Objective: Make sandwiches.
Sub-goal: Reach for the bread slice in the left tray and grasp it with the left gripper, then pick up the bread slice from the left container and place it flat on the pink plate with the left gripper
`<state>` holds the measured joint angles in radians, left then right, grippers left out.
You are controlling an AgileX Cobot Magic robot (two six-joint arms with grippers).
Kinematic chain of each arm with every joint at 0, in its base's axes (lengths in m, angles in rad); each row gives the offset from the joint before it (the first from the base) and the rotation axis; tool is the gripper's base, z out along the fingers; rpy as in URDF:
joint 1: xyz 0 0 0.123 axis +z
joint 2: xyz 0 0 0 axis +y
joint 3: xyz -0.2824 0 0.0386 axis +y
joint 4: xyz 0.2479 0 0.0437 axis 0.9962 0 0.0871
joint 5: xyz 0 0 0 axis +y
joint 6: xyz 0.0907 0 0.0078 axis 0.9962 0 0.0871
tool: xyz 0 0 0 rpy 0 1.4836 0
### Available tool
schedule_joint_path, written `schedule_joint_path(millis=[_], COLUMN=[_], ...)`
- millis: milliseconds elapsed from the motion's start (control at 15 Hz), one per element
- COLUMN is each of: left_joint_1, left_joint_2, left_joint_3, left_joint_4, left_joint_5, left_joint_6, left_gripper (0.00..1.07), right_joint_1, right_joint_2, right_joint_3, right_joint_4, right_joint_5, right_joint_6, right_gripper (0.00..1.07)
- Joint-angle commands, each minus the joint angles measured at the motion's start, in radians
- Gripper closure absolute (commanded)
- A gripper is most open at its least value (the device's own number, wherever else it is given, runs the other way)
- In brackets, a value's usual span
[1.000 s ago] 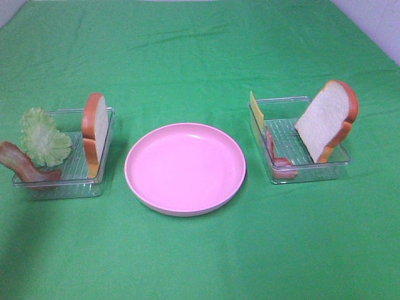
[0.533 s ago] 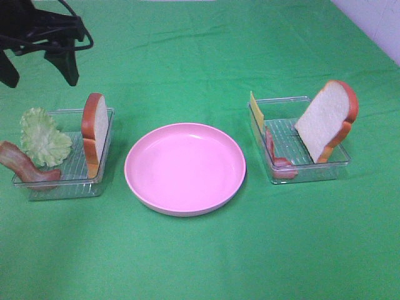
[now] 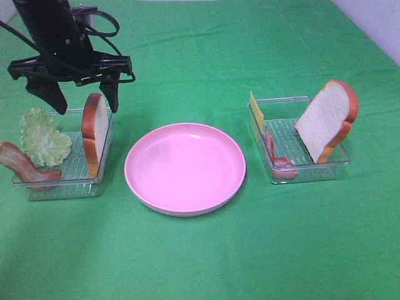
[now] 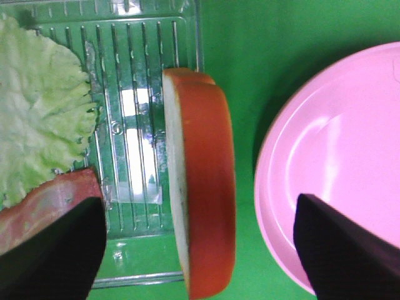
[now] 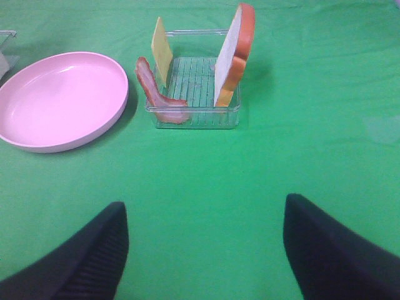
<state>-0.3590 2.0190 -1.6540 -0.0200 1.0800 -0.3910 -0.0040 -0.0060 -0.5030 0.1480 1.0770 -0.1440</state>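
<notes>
Found the left gripper (image 3: 86, 104) spread wide and holding nothing, poised above the left bread slice (image 3: 95, 131), one finger on either side. Saw that slice standing on edge against the plate-side wall of the left tray (image 3: 70, 182), lettuce (image 3: 42, 137) opposite, a bacon strip (image 3: 22, 165) lying over the outer rim. Noted the pink plate (image 3: 184, 167) between both trays, touching neither. Caught the right gripper (image 5: 203, 250) agape over open green cloth (image 5: 200, 169), well short of the right tray (image 5: 197, 119) with its leaning right bread slice (image 5: 234, 56), cheese (image 5: 161, 50) and second bacon strip (image 5: 156, 94).
</notes>
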Motion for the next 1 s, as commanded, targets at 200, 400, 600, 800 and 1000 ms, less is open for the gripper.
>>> schedule_joint_path(millis=[200, 400, 600, 800, 1000], left_joint_1=[-0.007, -0.007, -0.007, -0.007, -0.007], left_joint_2=[0.063, 0.064, 0.064, 0.064, 0.037], left_joint_3=[-0.005, -0.005, -0.005, -0.005, -0.017], left_joint_4=[-0.007, -0.006, -0.005, -0.003, -0.007], left_joint_5=[-0.031, -0.031, -0.032, -0.031, 0.015], left_joint_6=[0.000, -0.001, -0.001, -0.002, -0.004], left_gripper=[0.36, 0.54, 0.84, 1.07, 1.07], right_joint_1=[-0.008, -0.008, -0.008, -0.008, -0.008], right_joint_2=[-0.015, -0.015, -0.015, -0.015, -0.015], right_joint_3=[-0.001, -0.001, -0.001, -0.001, -0.001], right_joint_4=[0.005, 0.005, 0.005, 0.005, 0.005], right_joint_5=[-0.011, -0.011, -0.011, -0.011, -0.011], right_joint_6=[-0.014, -0.014, -0.014, -0.014, -0.014], right_gripper=[0.41, 0.41, 0.41, 0.41, 0.41])
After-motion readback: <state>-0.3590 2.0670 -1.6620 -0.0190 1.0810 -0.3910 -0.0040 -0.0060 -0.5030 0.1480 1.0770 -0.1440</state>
